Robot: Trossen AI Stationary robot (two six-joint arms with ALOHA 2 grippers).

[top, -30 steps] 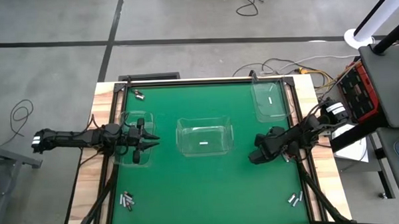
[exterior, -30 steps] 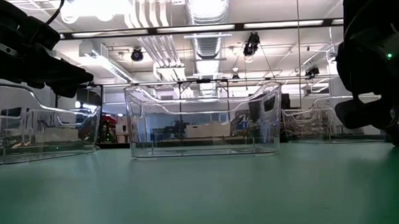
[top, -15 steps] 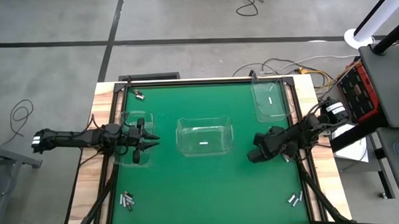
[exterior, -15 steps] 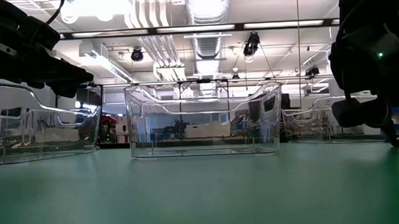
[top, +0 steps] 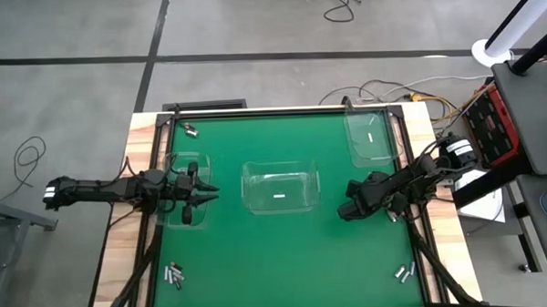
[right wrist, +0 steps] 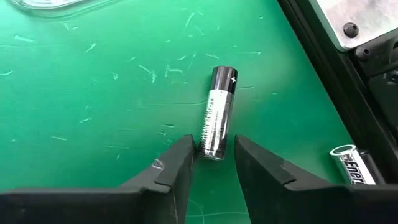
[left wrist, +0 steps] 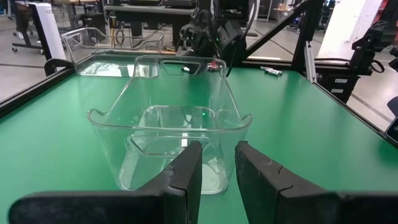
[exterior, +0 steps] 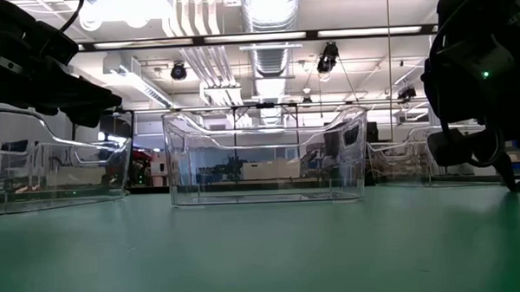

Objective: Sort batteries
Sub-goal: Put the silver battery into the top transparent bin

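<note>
My right gripper (right wrist: 213, 158) hangs open above the green mat (top: 286, 253), right of the middle bin (top: 281, 190). In its wrist view a black-and-silver battery (right wrist: 217, 112) lies flat on the mat, its near end showing between my fingertips. A second battery (right wrist: 348, 168) lies by the black rail. My left gripper (left wrist: 217, 171) stands open and empty over the left bin (top: 185, 188). Loose batteries lie near left (top: 175, 275), near right (top: 404, 273) and far left (top: 191, 130). One small white label lies in the middle bin, another in the far right bin (top: 371, 136).
Three clear bins stand on the mat at the left, middle and far right. A black frame rail (right wrist: 323, 68) runs along the table's right edge close to my right gripper. Open mat lies between the bins and the near edge.
My right gripper has drifted a little toward the table's left edge, staying above the mat. My left arm has kept still.
</note>
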